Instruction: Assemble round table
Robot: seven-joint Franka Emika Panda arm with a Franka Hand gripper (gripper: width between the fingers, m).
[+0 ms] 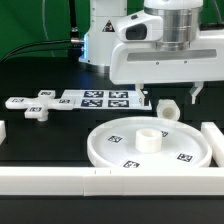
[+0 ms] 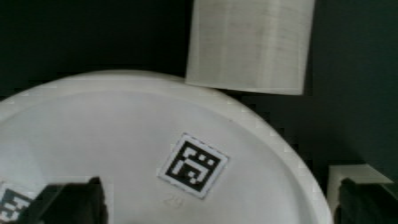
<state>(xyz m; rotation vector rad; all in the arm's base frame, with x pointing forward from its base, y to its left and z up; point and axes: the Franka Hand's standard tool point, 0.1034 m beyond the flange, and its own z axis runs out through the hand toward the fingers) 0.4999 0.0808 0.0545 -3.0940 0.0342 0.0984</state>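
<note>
The rimmed disc (image 1: 175,140) holds its hub (image 1: 150,138). It lies on the black desk (image 1: 40,135) beside the leg, which lies on its side; the jaws hang wide apart, empty.

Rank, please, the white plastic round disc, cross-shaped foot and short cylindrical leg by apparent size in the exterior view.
1. white rimmed round disc, nearest the camera.
2. white cross-shaped foot.
3. short white cylindrical leg.

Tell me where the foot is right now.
In the exterior view, the foot lies flat on the table at the left, beside the left end of the marker board and apart from the disc.
</note>
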